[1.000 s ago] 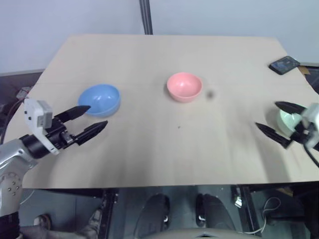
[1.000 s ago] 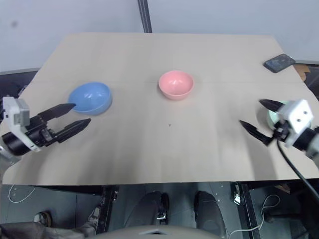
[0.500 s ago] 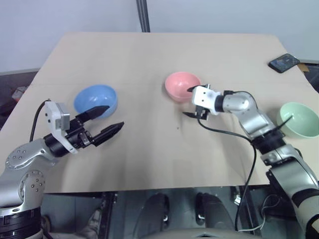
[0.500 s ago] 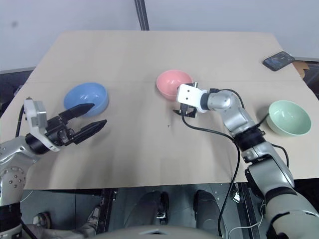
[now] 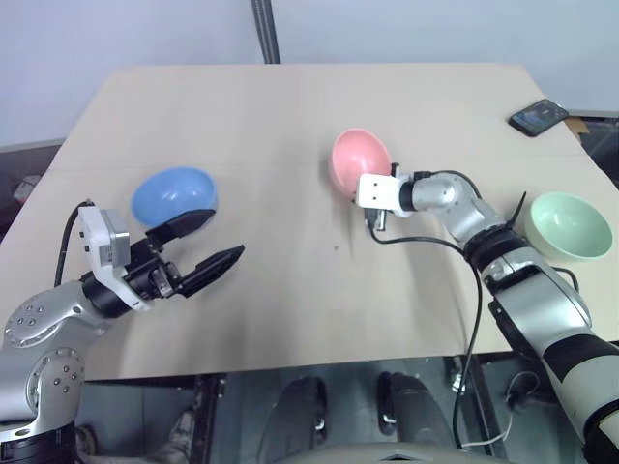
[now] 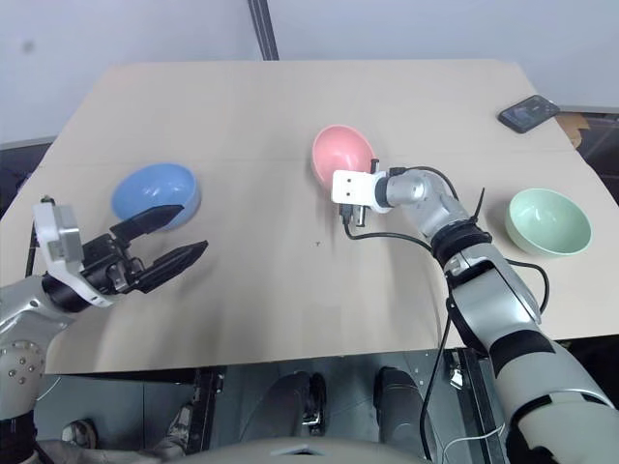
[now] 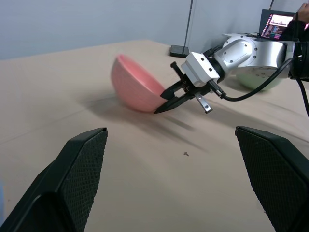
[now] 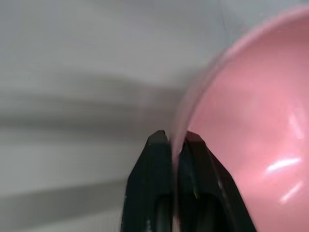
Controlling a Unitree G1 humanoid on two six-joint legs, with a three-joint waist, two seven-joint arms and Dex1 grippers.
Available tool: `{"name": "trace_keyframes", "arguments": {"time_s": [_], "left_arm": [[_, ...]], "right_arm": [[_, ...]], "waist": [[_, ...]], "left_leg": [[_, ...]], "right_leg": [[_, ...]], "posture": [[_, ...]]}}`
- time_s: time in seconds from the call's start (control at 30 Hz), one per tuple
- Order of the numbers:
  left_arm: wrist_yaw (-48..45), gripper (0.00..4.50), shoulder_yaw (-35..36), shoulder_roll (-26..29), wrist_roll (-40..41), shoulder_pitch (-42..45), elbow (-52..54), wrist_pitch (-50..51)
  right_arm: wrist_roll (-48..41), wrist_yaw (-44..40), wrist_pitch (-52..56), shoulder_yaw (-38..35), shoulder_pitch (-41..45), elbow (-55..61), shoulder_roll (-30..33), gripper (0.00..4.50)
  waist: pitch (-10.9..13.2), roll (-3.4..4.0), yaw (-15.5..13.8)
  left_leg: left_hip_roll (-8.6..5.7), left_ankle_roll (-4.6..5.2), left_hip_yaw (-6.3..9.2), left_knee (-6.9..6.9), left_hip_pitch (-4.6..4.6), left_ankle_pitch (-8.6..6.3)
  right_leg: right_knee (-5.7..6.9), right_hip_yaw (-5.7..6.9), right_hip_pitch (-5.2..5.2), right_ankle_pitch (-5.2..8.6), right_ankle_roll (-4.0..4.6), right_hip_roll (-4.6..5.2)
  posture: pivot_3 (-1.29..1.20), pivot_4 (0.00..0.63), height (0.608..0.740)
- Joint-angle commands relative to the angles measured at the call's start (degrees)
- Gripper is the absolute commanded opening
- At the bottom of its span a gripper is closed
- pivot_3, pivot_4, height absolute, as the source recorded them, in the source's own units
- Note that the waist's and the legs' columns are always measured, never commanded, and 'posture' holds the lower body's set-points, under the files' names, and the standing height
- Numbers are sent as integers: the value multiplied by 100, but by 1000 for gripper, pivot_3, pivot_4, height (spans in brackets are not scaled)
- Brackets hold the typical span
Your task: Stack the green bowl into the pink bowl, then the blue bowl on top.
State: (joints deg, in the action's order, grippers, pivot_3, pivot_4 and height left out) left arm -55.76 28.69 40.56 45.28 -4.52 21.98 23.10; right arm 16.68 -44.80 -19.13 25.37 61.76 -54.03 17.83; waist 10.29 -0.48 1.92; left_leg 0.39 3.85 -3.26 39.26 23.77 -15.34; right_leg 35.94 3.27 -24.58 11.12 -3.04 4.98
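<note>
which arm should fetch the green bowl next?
Right. The green bowl sits at the table's right edge, but the right hand is shut on the pink bowl's rim, tipping it. The left hand is far across the table.

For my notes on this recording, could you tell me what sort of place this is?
Probably a lab or test room: a bare tan table against a plain wall, cables on the floor beneath it, and a phone at the far corner.

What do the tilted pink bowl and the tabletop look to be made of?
Pink bowl: likely plastic, smooth and slightly glossy; highlights show on its inner wall, thin rim pinched by the right gripper. Tabletop: probably matte wood or laminate, pale tan, no glare.
</note>
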Motion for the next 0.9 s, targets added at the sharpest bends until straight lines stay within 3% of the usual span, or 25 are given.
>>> {"name": "trace_keyframes", "arguments": {"time_s": [0.03,0.17,0.37,0.47,0.57,0.6,0.67,0.73,0.83,0.9], "left_arm": [[46,4500,22,-34,78,79,163,-124],[-66,4500,12,3,2,100,-15,-173],[-131,4500,-125,44,-64,325,-245,-191],[-153,4500,-261,17,-91,450,-321,-205],[-174,4500,-361,9,-114,557,-372,-196],[-186,4500,-384,15,-127,587,-394,-196],[-202,4500,-416,22,-135,651,-446,-194],[-220,4500,-473,15,-133,710,-482,-190],[-210,4500,-605,-44,-148,778,-445,-185],[-214,4500,-690,-71,-132,809,-414,-170]], "right_arm": [[-305,-265,-82,-316,105,594,43,46],[-935,-1023,723,-616,-413,2103,242,46],[-1378,-2248,2387,-411,-1889,5415,1322,46],[-1185,-2312,2866,-188,-2396,6150,1557,46],[-933,-2164,2968,-2,-2547,6185,1534,46],[-875,-2119,3022,29,-2548,6184,1515,729],[-831,-2086,3174,56,-2531,6230,1497,1298],[-901,-1952,3434,-94,-2570,6425,1429,2160],[-1507,-1450,4533,-882,-2877,7153,1114,3130],[-1866,-1173,5399,-1549,-3131,7809,1078,4187]], "waist": [[1,1,18],[0,1,18],[-1,-1,-133],[-2,-2,-125],[-3,-3,-99],[-3,-3,-97],[-3,-4,-115],[-3,-4,-122],[-3,-6,-164],[-4,-6,-188]], "left_leg": [[0,0,0,0,1,0],[3,0,1,-3,2,0],[2,2,3,-2,7,-1],[2,2,2,0,4,-1],[7,-1,-6,0,-6,1],[9,-3,-9,1,-7,3],[10,-3,-10,2,-7,3],[10,-3,-9,2,-5,3],[9,-3,-5,3,2,3],[9,-3,-2,3,5,3]], "right_leg": [[-1,0,-1,0,0,0],[0,0,-4,0,0,-1],[-8,5,-1,0,0,5],[-3,5,-1,0,0,4],[0,1,0,0,1,-1],[2,-1,-1,0,1,-3],[2,-2,-1,0,2,-6],[1,-1,-2,0,2,-6],[-1,1,-2,-1,2,-4],[-3,2,-2,-1,2,-4]], "posture": [[0,150,740],[0,150,740],[0,150,740],[0,150,740],[0,150,740],[0,150,740],[0,150,740],[0,150,740],[0,150,740],[0,150,740]]}}
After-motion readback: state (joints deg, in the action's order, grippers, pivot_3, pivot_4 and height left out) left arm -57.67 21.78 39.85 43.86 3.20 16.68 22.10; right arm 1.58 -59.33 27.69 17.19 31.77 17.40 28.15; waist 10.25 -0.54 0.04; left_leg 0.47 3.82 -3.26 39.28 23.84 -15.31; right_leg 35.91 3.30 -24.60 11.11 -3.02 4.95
